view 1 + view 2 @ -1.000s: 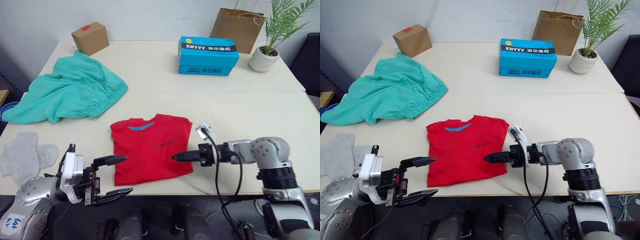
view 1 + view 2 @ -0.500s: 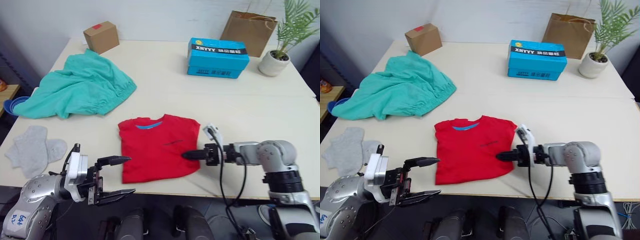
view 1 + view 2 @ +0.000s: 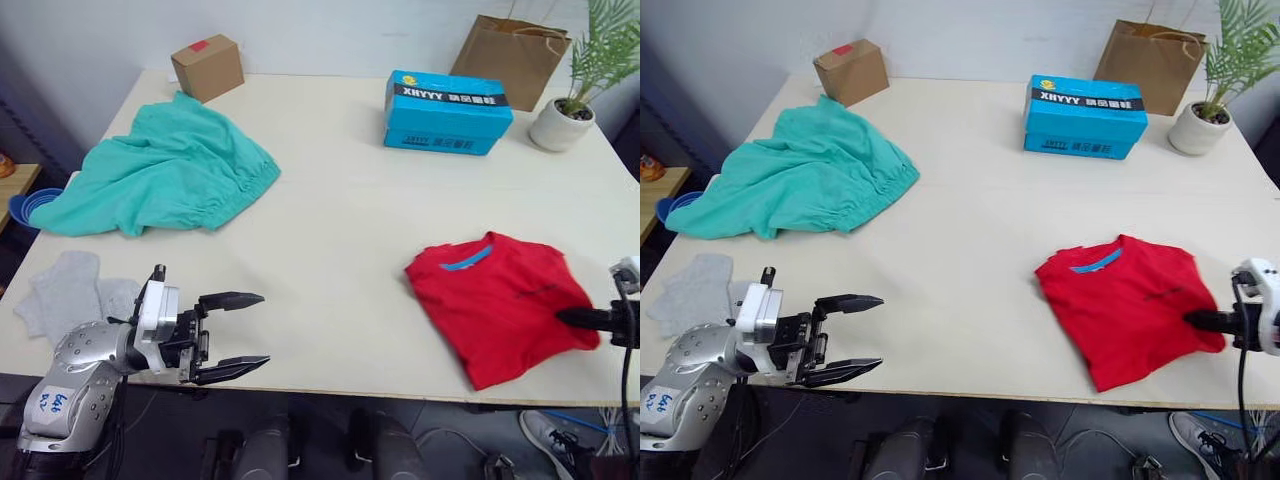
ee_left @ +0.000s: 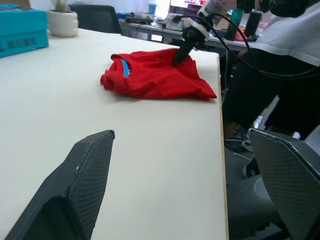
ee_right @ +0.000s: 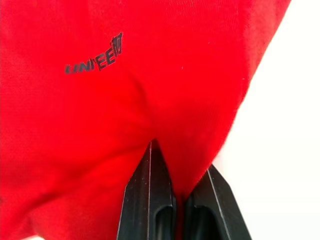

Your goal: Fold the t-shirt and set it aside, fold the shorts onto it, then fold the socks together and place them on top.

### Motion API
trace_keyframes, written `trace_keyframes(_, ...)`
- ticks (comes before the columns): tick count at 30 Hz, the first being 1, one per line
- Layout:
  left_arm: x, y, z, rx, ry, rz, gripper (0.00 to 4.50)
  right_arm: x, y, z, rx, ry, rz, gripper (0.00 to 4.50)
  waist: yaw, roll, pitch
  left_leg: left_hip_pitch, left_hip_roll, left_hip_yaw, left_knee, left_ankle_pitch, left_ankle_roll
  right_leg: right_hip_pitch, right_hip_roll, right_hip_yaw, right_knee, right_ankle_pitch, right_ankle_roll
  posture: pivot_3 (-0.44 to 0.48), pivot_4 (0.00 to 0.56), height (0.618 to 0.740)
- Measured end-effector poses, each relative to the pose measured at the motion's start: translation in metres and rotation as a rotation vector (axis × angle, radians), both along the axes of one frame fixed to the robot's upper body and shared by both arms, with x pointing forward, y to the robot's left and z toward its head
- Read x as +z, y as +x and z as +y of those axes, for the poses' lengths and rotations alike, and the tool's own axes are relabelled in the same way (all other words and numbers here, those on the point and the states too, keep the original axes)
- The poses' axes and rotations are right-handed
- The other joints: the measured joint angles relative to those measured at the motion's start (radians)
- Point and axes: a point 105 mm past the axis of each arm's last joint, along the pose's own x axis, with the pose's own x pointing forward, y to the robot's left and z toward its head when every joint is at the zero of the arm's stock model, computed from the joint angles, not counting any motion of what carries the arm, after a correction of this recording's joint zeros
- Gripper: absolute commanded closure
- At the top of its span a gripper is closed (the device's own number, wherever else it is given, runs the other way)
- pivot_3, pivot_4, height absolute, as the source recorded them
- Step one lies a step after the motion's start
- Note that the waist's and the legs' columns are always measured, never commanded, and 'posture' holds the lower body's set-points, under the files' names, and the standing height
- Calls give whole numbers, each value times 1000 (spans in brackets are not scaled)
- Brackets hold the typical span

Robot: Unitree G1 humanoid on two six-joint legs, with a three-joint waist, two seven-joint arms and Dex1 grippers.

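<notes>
Three garments on the table, and the t-shirt is the one in play: it lies folded into a compact red block near the table's right front corner, blue neckband facing the far side, small dark chest print showing. The right gripper has its two black fingers closed on the shirt's right edge, cloth bunched into a crease where they pinch, as the right wrist view shows.

This is soft, light cotton. It will drag and slide easily on the smooth tabletop, but it will not keep its shape if lifted by one edge; the layers look likely to fan open. A grip through all the folded layers at the edge, as here, seems the safe hold.

Over on the left, the left gripper hangs at the table's front edge, fingers spread wide and holding nothing.

The shorts lie well apart from the shirt, a crumpled teal heap at the far left with the gathered waistband turned toward the middle. Floppy and bulky; I'd judge the waistband the firmest place to take them. The socks, small and pale grey, lie flat at the left front edge, just beyond the left arm.
</notes>
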Motion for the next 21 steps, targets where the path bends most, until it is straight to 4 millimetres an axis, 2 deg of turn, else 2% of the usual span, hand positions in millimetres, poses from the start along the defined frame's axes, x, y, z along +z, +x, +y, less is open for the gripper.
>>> trace_keyframes(3,0,-1,0,-5,3,2,0,0,-1,-18,-44,-56,-4,4477,-9,2,1,1,1,0,0,-1,-7,-1,1,0,2,0,-1,0,150,740)
trace_keyframes(9,-2,-2,1,-3,5,8,0,3,-4,-48,-141,-175,-40,4477,-10,4,1,1,2,1,1,1,-10,-2,0,1,6,0,-3,0,150,740)
trace_keyframes(15,3,0,0,-13,9,-16,0,-2,-6,-50,-160,-174,-26,4477,-7,5,1,1,2,0,2,1,-10,-2,0,1,6,0,-4,0,150,740)
trace_keyframes(21,-1,-1,1,-6,19,-13,0,-7,-9,-52,-183,-144,-66,4477,-7,3,0,2,2,0,2,1,-10,-1,0,1,7,0,-4,0,150,740)
